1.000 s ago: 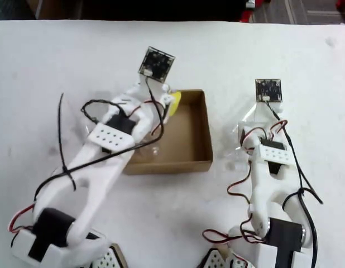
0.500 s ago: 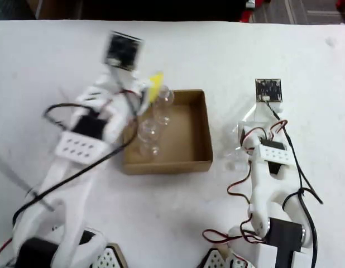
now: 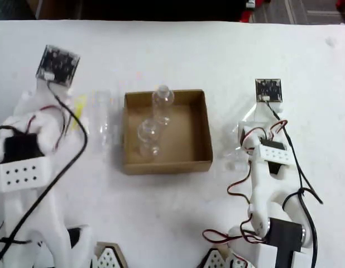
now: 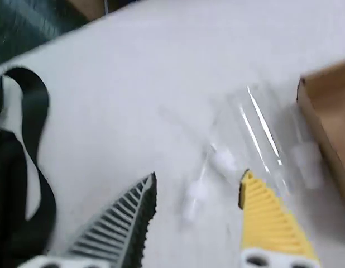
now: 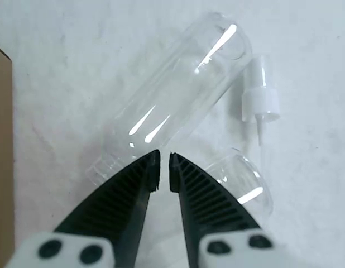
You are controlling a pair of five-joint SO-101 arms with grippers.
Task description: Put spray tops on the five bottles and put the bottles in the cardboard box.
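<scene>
- The white table (image 3: 178, 50) carries everything. The cardboard box (image 3: 186, 142) sits at its centre, open side up.
- The left gripper (image 4: 199, 176) stands at the box's 9 o'clock. Its black and yellow fingers are spread wide and hold nothing.
- The right gripper (image 5: 164, 167) stands at the box's 3 o'clock. Its fingers are drawn almost together with a thin gap and nothing between them.
- Two upright bottles (image 3: 162, 101) stand inside the box, toward its 10 o'clock corner. I cannot tell whether they are capped.
- A loose bottle (image 4: 262, 134) lies on its side between the left gripper and the box, at the gripper's 3 o'clock. Its long axis appears to run roughly 12 to 6, parallel to the near box wall. The left arm is clearly the nearer one, and its open fingers would probably need to straddle the bottle across that axis.
- A second lying bottle (image 5: 178, 100) rests just ahead of the right fingertips, with a third bottle (image 5: 239, 178) beside it.
- A white spray top (image 5: 260, 100) lies next to these. Small white tops (image 4: 223, 162) lie near the left gripper's fingers.
</scene>
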